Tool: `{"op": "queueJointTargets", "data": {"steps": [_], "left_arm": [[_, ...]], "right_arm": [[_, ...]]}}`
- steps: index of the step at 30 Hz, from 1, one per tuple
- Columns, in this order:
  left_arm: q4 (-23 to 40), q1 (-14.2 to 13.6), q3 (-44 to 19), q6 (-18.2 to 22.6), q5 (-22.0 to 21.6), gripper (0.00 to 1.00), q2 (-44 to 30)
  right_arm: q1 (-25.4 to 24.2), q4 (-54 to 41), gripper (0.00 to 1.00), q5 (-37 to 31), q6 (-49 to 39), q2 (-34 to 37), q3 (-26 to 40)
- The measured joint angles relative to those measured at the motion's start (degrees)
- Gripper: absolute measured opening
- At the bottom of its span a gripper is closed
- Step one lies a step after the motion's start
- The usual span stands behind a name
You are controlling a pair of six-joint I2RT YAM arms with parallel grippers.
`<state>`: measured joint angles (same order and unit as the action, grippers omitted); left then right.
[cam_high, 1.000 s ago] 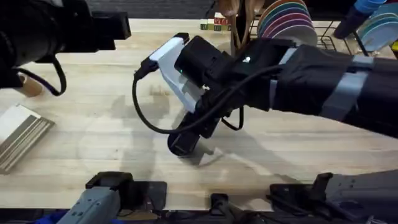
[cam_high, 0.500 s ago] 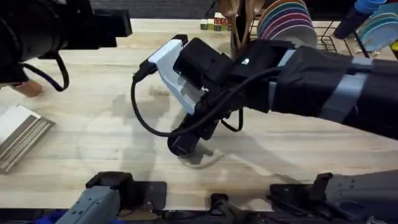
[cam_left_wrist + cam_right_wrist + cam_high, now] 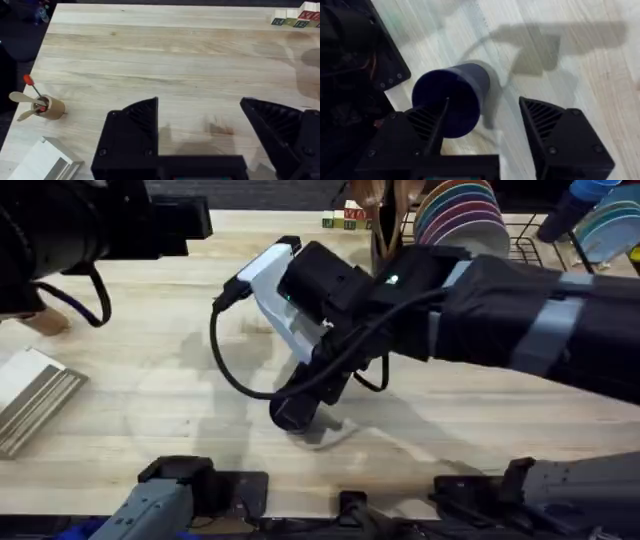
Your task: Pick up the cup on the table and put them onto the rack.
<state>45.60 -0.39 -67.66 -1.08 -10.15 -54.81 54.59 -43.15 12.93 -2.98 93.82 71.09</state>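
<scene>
While the right end effector (image 3: 300, 412) sits low over the desk (image 3: 150, 400) in the overhead view, the dark navy cup (image 3: 293, 413) lies under its tip, near the middle of the desk and toward the near edge. The arm covers most of the cup, so finger spacing cannot be read from here. The rack (image 3: 520, 240) stands at the far right, well apart from the cup, with upright coloured plates (image 3: 460, 210) and a lighter blue cup (image 3: 590, 188) on it. Risk — a long carry to the rack with the arm's own bulk hiding the target.

In the left wrist view, the left end effector (image 3: 200, 135) hangs over bare desk with its jaws spread wide and nothing between them. A small wooden holder with sticks (image 3: 42, 105) stands to one side, and lettered blocks (image 3: 295, 20) lie at the far edge. No interference with the cup appears likely.

In the right wrist view, the right end effector's jaws are spread, and the cup (image 3: 451, 100) stands upright — dark, round, smooth-walled, one circular end facing the camera. It sits against one finger (image 3: 405, 135), well clear of the other. Judged hazard: closing from this offset could tip the cup or pinch only its edge, giving a weak hold that slips during the lift.
</scene>
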Motion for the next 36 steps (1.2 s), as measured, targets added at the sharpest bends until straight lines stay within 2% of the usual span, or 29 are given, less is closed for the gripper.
{"op": "queueJointTargets", "data": {"steps": [6,8,16,17,24,28,31,36], "left_arm": [[0.00,-0.02,0.00,0.00,0.00,0.993,0.00],[-0.01,-0.02,0.00,0.00,0.00,0.993,0.00],[-0.02,-0.02,0.00,0.00,0.00,0.993,0.00],[0.00,0.01,0.00,0.00,0.00,0.993,0.00],[-0.02,0.00,0.00,0.00,0.00,0.993,0.00],[0.00,0.01,0.00,0.00,0.00,0.993,0.00],[0.00,0.00,0.00,0.00,0.00,0.993,0.00],[-0.02,-0.01,0.00,0.00,0.00,0.993,0.00]], "right_arm": [[0.00,0.45,0.816,0.00,0.00,1.20,-0.02],[0.00,0.54,0.768,0.00,-0.01,1.20,-0.02],[0.00,0.61,0.075,0.02,0.12,1.20,-0.02],[0.00,0.63,0.046,0.00,0.08,1.20,-0.02],[-0.07,-0.30,0.030,0.02,0.02,1.16,0.00],[-1.09,-4.77,0.030,0.02,0.02,0.89,0.96],[-3.29,-8.74,0.030,-0.15,0.02,-0.63,2.86],[-10.72,-11.68,0.030,-2.28,0.00,-5.41,8.97]]}}
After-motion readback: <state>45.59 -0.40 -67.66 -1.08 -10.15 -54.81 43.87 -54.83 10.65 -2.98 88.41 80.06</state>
